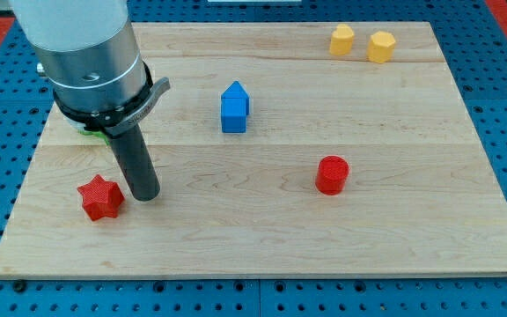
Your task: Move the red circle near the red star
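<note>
Rod and nothing more ends this arm, so there are no jaws to stand open or closed and nothing is held; my tip [146, 195] rests on the wooden table [262, 246] toward its left edge, in the lower half, with the dark shaft rising up and to the view's left into the grey cylindrical arm body [82, 53] that covers the table's top-left corner; just beside the tip, on its left and slightly lower, lies the red star [100, 198], very close to the rod though I cannot tell whether the two touch; a sliver of a green block [92, 133] shows under the arm's collar near the left edge, its shape hidden; up and to the right of the tip, near the middle of the table's upper half, stand two blue blocks [234, 107], a cube in front of a triangle; the red circle [331, 174] sits right of centre, well apart from the red star and from the tip, roughly level with the tip's height on the table; two yellow blocks [342, 39] [381, 46] stand side by side near the top edge toward the top-right corner, close together, their exact shapes hard to make out.
</note>
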You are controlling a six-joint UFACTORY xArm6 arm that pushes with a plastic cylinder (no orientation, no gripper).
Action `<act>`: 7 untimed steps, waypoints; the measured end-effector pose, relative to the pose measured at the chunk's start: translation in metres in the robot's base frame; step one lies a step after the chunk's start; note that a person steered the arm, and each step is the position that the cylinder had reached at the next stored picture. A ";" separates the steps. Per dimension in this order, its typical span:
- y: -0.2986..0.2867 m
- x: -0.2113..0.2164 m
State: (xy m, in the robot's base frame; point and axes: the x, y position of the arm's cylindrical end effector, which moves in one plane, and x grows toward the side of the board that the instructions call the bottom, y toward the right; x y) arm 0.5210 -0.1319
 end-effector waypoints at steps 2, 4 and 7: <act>-0.061 0.002; 0.216 0.036; 0.212 -0.059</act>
State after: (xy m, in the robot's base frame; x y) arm 0.4622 0.0801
